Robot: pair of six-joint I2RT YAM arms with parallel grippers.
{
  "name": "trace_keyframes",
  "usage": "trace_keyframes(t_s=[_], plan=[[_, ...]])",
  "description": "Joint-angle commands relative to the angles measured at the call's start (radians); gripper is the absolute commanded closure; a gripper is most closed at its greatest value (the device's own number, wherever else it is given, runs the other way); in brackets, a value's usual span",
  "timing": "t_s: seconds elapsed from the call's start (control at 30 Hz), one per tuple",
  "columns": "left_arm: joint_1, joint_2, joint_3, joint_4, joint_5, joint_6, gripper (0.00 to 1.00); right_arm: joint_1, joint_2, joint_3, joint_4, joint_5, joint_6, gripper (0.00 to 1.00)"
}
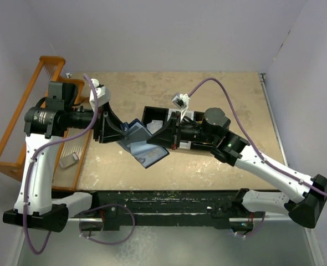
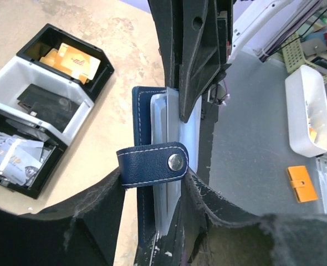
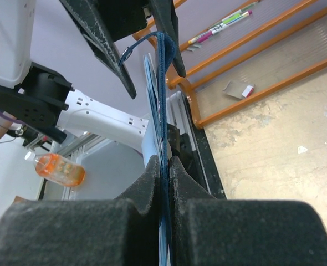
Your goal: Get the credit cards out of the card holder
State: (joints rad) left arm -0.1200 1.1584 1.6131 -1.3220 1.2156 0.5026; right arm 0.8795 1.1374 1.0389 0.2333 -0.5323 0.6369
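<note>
Top external: right end effector clamped on card holder; left end effector apart astride; tray behind.

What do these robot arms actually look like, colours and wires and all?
The left arm and right arm both have smooth white shells between chunky black joints, on black bases. A purple cable loops along each. The jaws are black and wedge-shaped, with scuffed greyish edges. A small red patch shows on the right arm.
</note>
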Motion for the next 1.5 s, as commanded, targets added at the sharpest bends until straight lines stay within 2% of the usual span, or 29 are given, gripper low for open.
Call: trace_keyframes(t_s=[0.0, 0.23, 0.43, 0.57, 0.7, 0.73, 0.77, 0.87, 0.93, 0.97, 1.07, 1.2, 1.3, 1.47], plan=[[-0.001, 0.012, 0.024, 0.064, 0.133, -0.118, 0.56, -0.002, -0.002, 0.06, 0.1, -0.04, 0.006, 1.0], [0.0, 0.02, 0.007, 0.204, 0.285, -0.342, 0.7, -0.002, -0.008, 0.05, 0.099, -0.05, 0.006, 1.0], [0.002, -0.027, -0.091, 0.442, 0.347, -0.587, 0.84, -0.002, -0.016, 0.046, 0.086, -0.059, 0.006, 1.0], [0.002, -0.054, -0.15, 0.53, 0.341, -0.662, 0.99, -0.002, -0.022, 0.04, 0.097, -0.059, 0.006, 1.0], [0.003, -0.043, -0.162, 0.559, 0.355, -0.721, 1.0, -0.002, -0.027, 0.03, 0.105, -0.067, 0.003, 1.0], [0.003, -0.041, -0.159, 0.56, 0.358, -0.726, 1.0, -0.002, -0.029, 0.027, 0.108, -0.076, 0.003, 0.98], [0.003, -0.039, -0.158, 0.561, 0.358, -0.733, 1.0, -0.002, -0.032, 0.021, 0.116, -0.082, 0.007, 0.91], [0.003, -0.04, -0.155, 0.58, 0.361, -0.758, 1.0, -0.003, -0.05, 0.014, 0.126, -0.09, 0.0, 0.6], [0.005, -0.043, -0.148, 0.583, 0.35, -0.76, 1.0, -0.004, -0.068, 0.016, 0.104, -0.071, -0.018, 0.45], [0.005, -0.044, -0.146, 0.583, 0.343, -0.76, 1.0, -0.004, -0.074, 0.017, 0.091, -0.061, -0.029, 0.41], [0.006, -0.047, -0.126, 0.544, 0.292, -0.714, 1.0, -0.009, -0.09, 0.033, 0.038, -0.031, -0.059, 0.31], [0.006, -0.016, -0.023, 0.309, 0.171, -0.455, 1.0, -0.014, -0.095, 0.063, -0.008, 0.014, -0.077, 0.22], [0.006, -0.006, 0.025, 0.217, 0.08, -0.334, 1.0, -0.016, -0.063, 0.096, -0.018, 0.022, -0.073, 0.18], [0.006, -0.019, 0.033, 0.186, 0.05, -0.275, 1.0, -0.016, 0.045, 0.179, -0.011, -0.001, -0.055, 0.1]])
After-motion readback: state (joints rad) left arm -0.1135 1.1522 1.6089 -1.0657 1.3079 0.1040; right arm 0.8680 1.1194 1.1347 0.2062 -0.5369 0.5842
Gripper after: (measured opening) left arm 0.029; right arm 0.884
